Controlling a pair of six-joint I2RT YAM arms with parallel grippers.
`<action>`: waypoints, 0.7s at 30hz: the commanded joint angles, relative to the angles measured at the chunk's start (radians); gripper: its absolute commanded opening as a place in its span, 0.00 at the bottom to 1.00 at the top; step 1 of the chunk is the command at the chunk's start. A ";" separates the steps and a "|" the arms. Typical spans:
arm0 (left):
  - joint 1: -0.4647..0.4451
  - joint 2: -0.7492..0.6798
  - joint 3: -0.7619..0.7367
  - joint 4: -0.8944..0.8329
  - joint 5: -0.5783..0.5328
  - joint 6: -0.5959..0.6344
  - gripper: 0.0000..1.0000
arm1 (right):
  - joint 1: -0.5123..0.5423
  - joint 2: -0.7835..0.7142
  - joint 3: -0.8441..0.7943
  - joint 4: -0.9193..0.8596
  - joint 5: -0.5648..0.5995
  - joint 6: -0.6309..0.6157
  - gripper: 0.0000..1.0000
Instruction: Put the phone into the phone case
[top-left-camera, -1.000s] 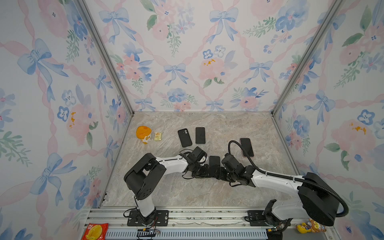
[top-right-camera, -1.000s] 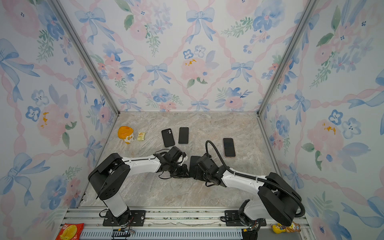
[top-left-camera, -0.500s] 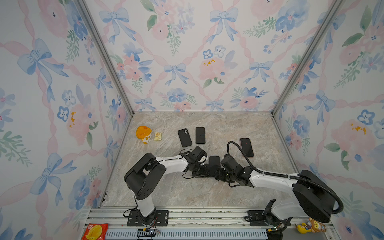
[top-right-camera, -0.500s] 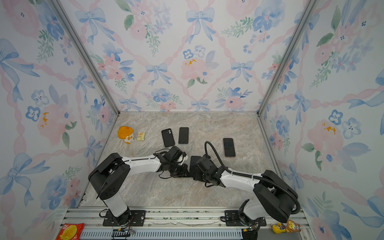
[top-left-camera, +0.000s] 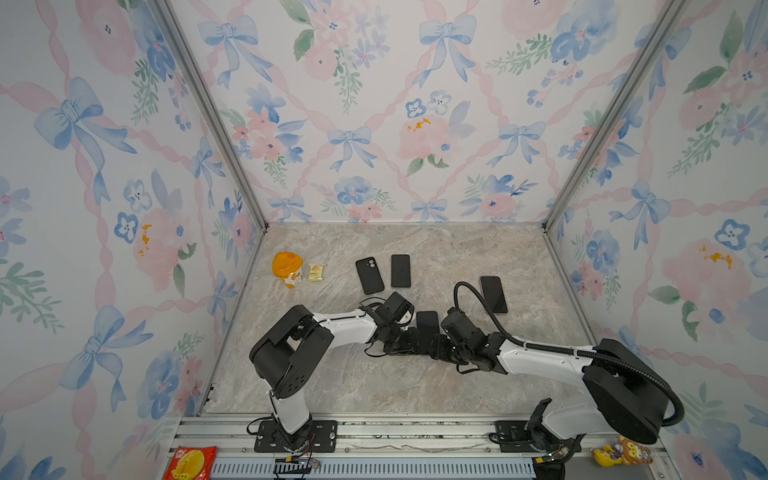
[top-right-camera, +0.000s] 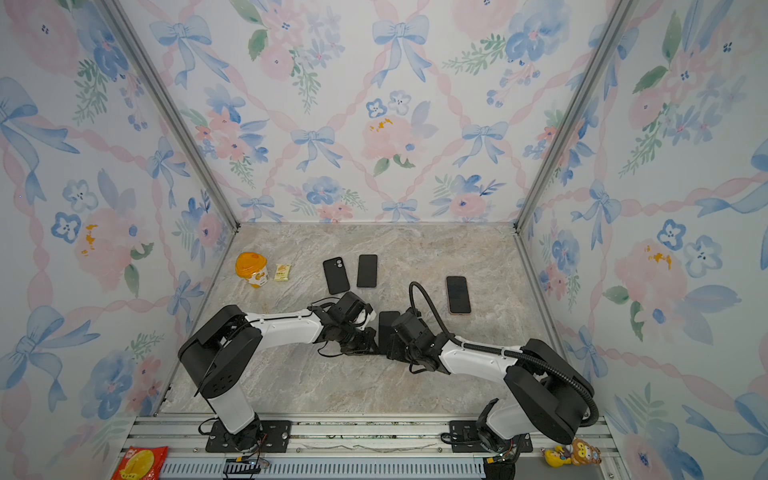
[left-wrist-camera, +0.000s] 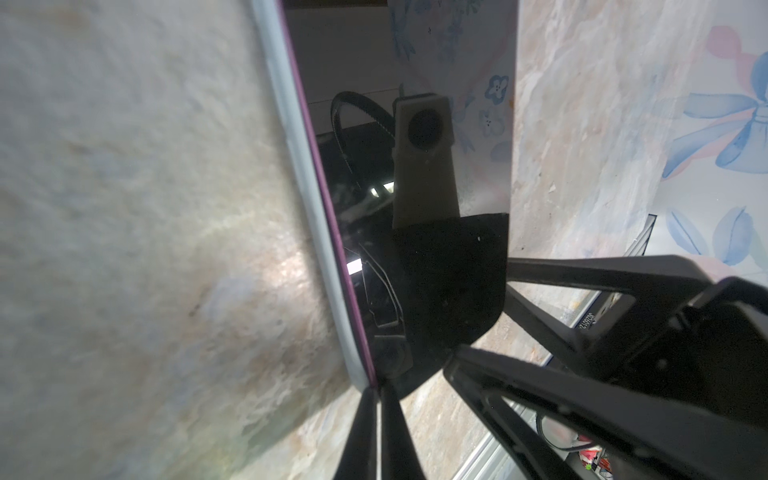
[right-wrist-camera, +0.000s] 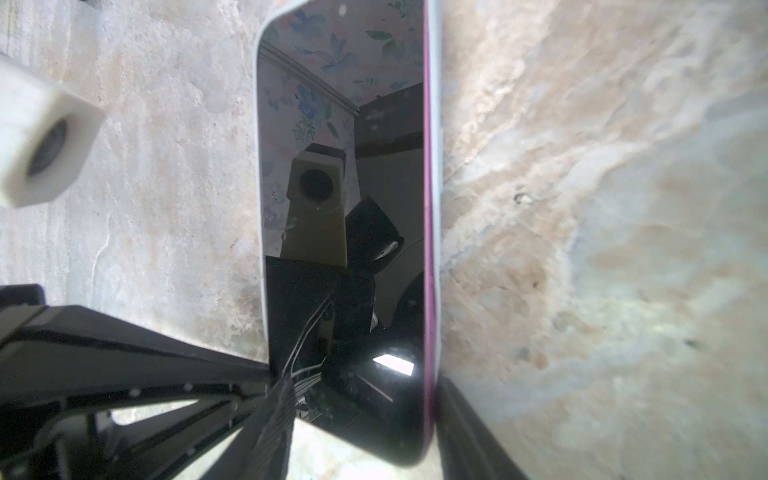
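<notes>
Phone, top views: in both top views the phone lies flat, screen up, near the middle of the table, its near end hidden between the two grippers
Left gripper, top views: the left gripper reaches in from the left to the phone's near left corner; how its jaws stand I cannot tell from here
Right gripper, top views: the right gripper comes in from the right and covers the phone's near end
Far side of table: a dark slab with two camera holes lies back up, just beside a second phone; whether the slab is a phone or a case I cannot tell
Right of middle: a third phone lies apart from the others
Left side: an orange cup stands upright, a small yellow packet just beside it
Left wrist, phone: a pale rim and a thin magenta line run along one long edge; the glossy screen mirrors the camera
Left wrist, left gripper: fingers pressed together with only a hairline slit, tips at the phone's corner, nothing between them
Left wrist, right gripper: one black finger stands at the phone's right long edge, the other by its near end
Right wrist, right gripper: narrowed onto the phone, one finger at the right long edge, the other by the near end
Right wrist, left gripper: its tips meet the phone's edge beside the right gripper's ribbed finger
</notes>
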 joint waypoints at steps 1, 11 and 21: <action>-0.007 0.067 -0.021 -0.010 -0.058 0.027 0.06 | 0.007 0.051 -0.012 0.035 -0.052 0.005 0.55; 0.000 0.000 -0.029 -0.012 -0.053 0.018 0.18 | -0.006 -0.050 0.030 -0.137 0.040 -0.065 0.55; 0.008 0.029 -0.023 -0.011 -0.042 0.026 0.20 | -0.008 -0.047 0.041 -0.144 0.028 -0.075 0.54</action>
